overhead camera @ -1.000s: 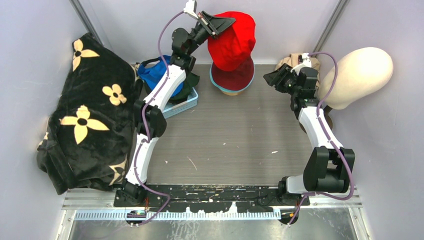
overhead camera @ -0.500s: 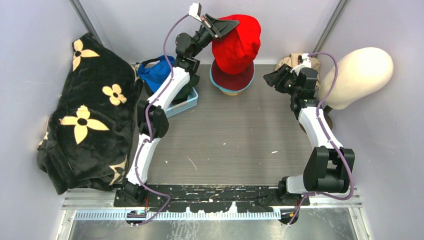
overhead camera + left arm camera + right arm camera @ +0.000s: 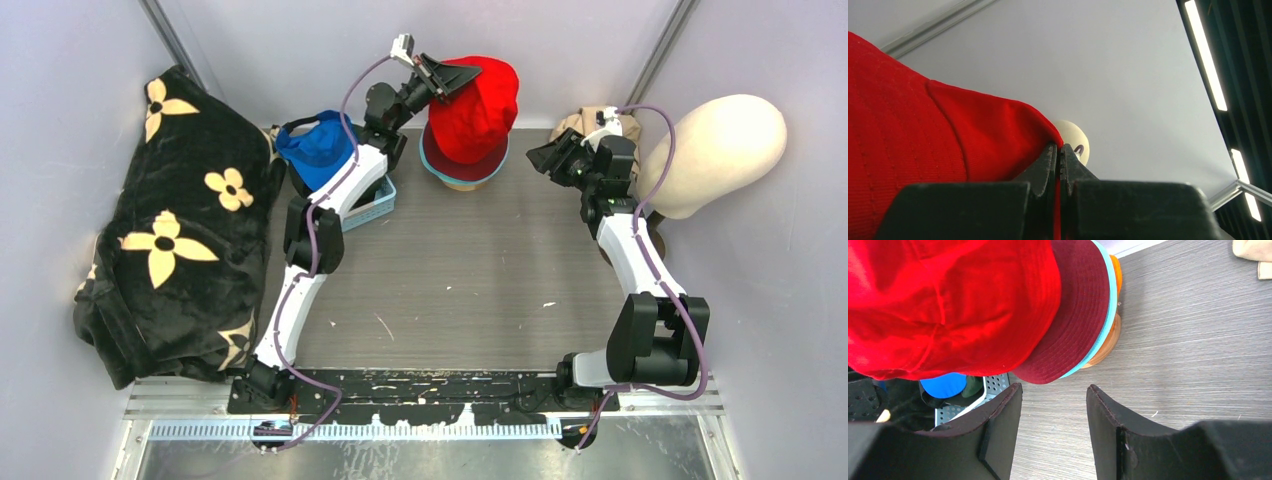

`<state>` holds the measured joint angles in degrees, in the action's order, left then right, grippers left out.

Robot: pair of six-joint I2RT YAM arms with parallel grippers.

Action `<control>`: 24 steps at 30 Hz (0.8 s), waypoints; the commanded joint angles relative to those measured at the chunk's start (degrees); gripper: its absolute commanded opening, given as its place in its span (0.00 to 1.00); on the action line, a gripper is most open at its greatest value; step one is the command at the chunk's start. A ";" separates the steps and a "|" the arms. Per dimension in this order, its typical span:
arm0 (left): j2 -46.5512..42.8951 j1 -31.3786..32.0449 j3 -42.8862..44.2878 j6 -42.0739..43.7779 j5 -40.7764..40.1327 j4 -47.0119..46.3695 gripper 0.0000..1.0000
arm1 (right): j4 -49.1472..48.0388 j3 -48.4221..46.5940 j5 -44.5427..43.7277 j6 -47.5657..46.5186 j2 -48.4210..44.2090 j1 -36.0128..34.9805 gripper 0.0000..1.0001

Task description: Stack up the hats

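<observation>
Stacking partly done: left gripper [image 3: 441, 74], clenched on the brim of the bright red fabric hat [image 3: 478, 95], holds it over the pile of dark red, teal and orange bucket hats [image 3: 1087, 315]. Right gripper [image 3: 1053, 396] stands parted and empty. Blue baseball cap [image 3: 316, 146] in the pale blue plastic basket [image 3: 366, 209] is not yet stacked.

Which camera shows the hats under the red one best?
The right wrist view: the pile shows dark red, teal and orange brims. From the top, the red hat covers most of it. The left wrist shows none of it.

Red hat [image 3: 475, 95] over maroon-topped hat stack [image 3: 462, 163]
</observation>
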<state>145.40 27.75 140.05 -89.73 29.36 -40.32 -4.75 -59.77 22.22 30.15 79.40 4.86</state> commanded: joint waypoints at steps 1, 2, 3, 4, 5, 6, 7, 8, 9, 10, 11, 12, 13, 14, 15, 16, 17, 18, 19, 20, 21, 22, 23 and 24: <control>-3.43 -0.29 -2.17 1.53 -0.62 -3.28 0.00 | -3.07 -0.35 0.63 0.61 -0.67 0.50 0.55; -3.41 -0.58 -2.61 1.67 -0.89 -2.89 0.00 | -3.11 -0.31 0.68 0.60 -0.60 0.49 0.55; -3.30 -0.92 -2.81 1.67 -1.11 -2.63 0.00 | -3.36 -0.28 0.88 0.61 -0.50 0.50 0.55; -3.02 -1.27 -2.89 1.71 -1.34 -2.42 0.00 | -3.71 -0.15 1.18 0.57 -0.35 0.50 0.56; -2.68 -1.70 -2.88 1.52 -1.59 -2.24 0.00 | -4.25 -0.05 1.63 0.71 -0.24 0.48 0.56; -2.33 -2.12 -2.91 1.30 -1.87 -2.17 0.00 | -4.91 0.24 2.25 0.90 -0.02 0.50 0.56; -2.06 -2.55 -2.88 1.24 -1.98 -1.65 0.00 | -5.62 0.48 2.67 1.06 0.16 0.43 0.57; -1.83 -3.01 -2.80 1.23 -2.10 -1.09 0.00 | -6.29 0.67 3.18 1.26 0.54 0.49 0.58; -1.70 -3.43 -2.72 1.41 -2.07 -0.69 0.00 | -6.84 0.71 3.64 1.37 0.89 0.52 0.60; -1.66 -3.75 -2.75 1.82 -1.97 0.00 0.00 | -7.45 0.65 3.88 1.45 1.24 0.49 0.61; -1.74 -4.08 -2.84 2.26 -1.82 0.88 0.00 | -7.68 0.43 4.03 1.48 1.70 0.42 0.61; -1.94 -4.35 -3.28 2.72 -1.77 1.46 0.00 | -7.97 0.19 4.29 1.52 2.21 0.48 0.61; -2.14 -4.62 -3.58 3.17 -1.72 2.18 0.00 | -8.48 -0.16 4.51 1.68 2.73 0.44 0.62; -2.38 -4.89 -3.72 3.69 -1.57 3.31 0.00 | -8.90 -0.35 4.79 1.99 3.37 0.48 0.62; -2.56 -5.14 -3.93 4.26 -1.49 4.30 0.00 | -9.28 -0.89 5.27 2.20 4.00 0.41 0.62; -2.53 -5.42 -3.94 4.74 -1.19 4.99 0.00 | -9.69 -1.41 5.60 2.52 4.62 0.41 0.62; -2.31 -5.61 -3.48 4.85 -0.78 5.85 0.01 | -10.13 -1.87 5.90 2.75 5.27 0.41 0.62; -1.91 -5.75 -2.92 4.87 -0.34 6.38 0.01 | -10.49 -2.54 6.29 2.98 5.90 0.41 0.62; -1.54 -5.97 -2.51 4.80 -0.02 6.73 0.02 | -10.63 -3.24 6.54 3.08 6.59 0.38 0.62; -1.08 -6.12 -2.07 4.78 0.30 7.53 0.02 | -10.65 -3.93 6.72 3.15 7.45 0.34 0.62; -0.60 -6.19 -1.53 4.83 0.58 7.80 0.02 | -10.63 -4.70 6.97 3.08 7.97 0.32 0.62; -0.05 -6.17 -1.07 4.73 0.79 8.03 0.02 | -10.44 -5.55 7.37 3.04 8.96 0.32 0.62; 0.48 -6.21 -0.52 4.59 0.95 8.21 0.02 | -10.19 -6.35 7.74 2.95 9.61 0.26 0.62; 1.02 -6.19 0.00 4.32 1.19 8.11 0.02 | -9.92 -7.19 8.03 2.72 10.17 0.09 0.62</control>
<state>145.77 21.39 136.44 -86.28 28.84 -31.79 -11.68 -61.95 28.36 31.38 87.96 4.84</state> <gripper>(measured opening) 0.020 0.617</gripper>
